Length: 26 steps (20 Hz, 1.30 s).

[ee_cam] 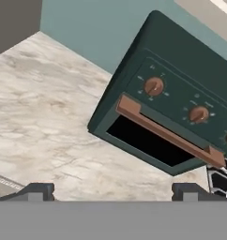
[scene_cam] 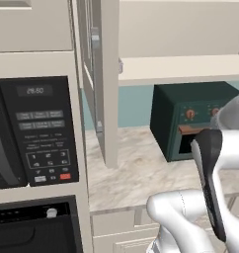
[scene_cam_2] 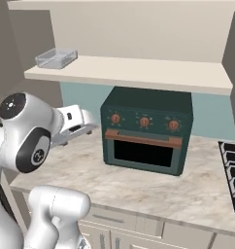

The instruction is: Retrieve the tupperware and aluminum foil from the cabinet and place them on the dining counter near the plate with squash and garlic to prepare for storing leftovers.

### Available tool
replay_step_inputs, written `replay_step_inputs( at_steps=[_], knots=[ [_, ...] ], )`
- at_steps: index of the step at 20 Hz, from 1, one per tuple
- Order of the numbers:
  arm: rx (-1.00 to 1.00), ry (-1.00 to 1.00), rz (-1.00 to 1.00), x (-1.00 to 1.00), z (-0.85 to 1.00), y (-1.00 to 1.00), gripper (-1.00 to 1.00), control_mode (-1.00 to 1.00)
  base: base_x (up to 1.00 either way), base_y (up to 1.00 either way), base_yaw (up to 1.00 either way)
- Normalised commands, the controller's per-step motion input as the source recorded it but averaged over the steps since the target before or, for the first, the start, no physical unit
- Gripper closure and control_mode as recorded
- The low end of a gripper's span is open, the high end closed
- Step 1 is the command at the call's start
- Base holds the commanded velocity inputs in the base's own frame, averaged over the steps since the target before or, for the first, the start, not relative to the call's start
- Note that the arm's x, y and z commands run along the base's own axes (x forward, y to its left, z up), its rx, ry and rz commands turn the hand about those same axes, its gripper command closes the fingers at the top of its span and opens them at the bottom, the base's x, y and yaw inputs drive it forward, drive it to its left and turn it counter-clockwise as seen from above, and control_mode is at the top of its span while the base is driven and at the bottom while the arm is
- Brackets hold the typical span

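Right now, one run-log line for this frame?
phase: reach for tupperware | gripper: open, empty, over counter | tupperware: on shelf | toaster oven: below shelf

One tupperware (scene_cam_2: 55, 58) near the shelf's (scene_cam_2: 139, 73) left end. One green toaster oven (scene_cam_2: 146, 130) with three knobs, maybe. One microwave (scene_cam: 35, 131).

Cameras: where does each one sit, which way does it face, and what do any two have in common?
Left base view: behind the arm's left, facing the microwave, open cabinet door and toaster oven; arm links show lower right.
Right base view: behind the arm's right, facing the shelf with the tupperware above the oven; arm at left, open gripper level with the oven.
Hand view: on the hand, tilted, looking down at the counter and oven; fingertips at bottom.
Shared: all three show the oven and counter.
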Motion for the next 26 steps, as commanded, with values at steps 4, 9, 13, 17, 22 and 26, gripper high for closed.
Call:
replay_step_inputs(
  at_steps=[4,9,13,17,22,26],
  knots=[
    [-0.05,-0.11,0.0,-0.08,0.7,0.3,-1.0,-1.0,0.0,0.0,0.0],
    [0.05,-0.13,-0.05,0.01,0.6,0.23,-1.0,-1.0,0.0,0.0,0.0],
    [0.32,-0.2,-0.04,0.07,0.41,0.04,-1.0,-1.0,0.0,0.0,0.0],
    [0.34,-0.23,0.0,0.14,0.27,0.16,-1.0,-1.0,0.0,0.0,0.0],
    [0.24,-0.31,0.0,0.22,0.21,0.38,-1.0,-1.0,0.0,0.0,0.0],
    [0.16,-0.23,0.0,0.37,0.41,0.56,-1.0,-1.0,0.0,0.0,0.0]
  ],
)
